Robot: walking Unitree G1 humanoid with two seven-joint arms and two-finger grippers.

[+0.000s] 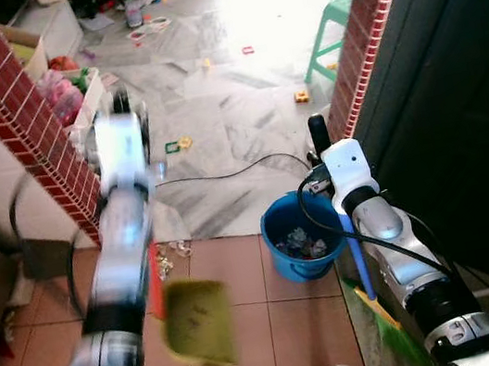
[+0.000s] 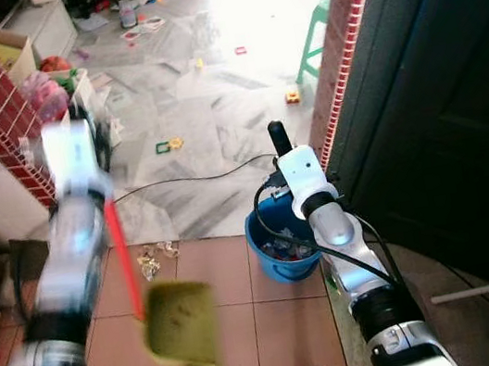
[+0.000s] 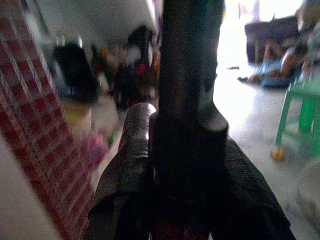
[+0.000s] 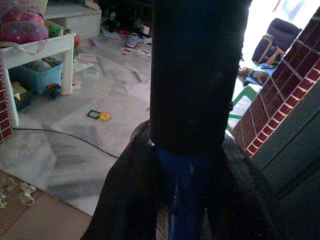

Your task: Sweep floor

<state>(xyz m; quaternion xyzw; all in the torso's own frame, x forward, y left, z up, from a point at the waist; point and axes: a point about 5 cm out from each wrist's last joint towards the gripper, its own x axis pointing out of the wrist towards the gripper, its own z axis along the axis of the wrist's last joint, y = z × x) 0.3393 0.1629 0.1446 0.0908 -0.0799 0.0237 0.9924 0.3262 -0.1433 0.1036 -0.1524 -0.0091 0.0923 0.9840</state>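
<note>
In the left eye view, the right gripper (image 1: 319,133) is seen raised near the dark door, clamped around the blue broom handle (image 1: 358,258), whose green bristles (image 1: 385,319) rest on the tiled floor (image 1: 251,332) at its right edge. A blue bucket (image 1: 303,239) of rubbish stands just beside the handle. The left arm is motion-blurred; a green dustpan (image 1: 197,322) hangs below it over the tiles.

In the right eye view, the dustpan's red handle (image 2: 124,259) is shown running up to the left gripper (image 2: 79,145), a link that is mostly hidden behind the arm in the other eye. Paper scraps (image 2: 149,255) lie at the tile edge by the marble.

In the left wrist view, the black fingers (image 3: 190,100) are seen closed around something dark, with a trace of red at the base.

In the right wrist view, the fingers (image 4: 200,75) are seen closed on the blue handle.

The broom is judged light and stiff, best held high on the shaft; the bristles would flex. The dustpan is judged light, rigid plastic.
</note>
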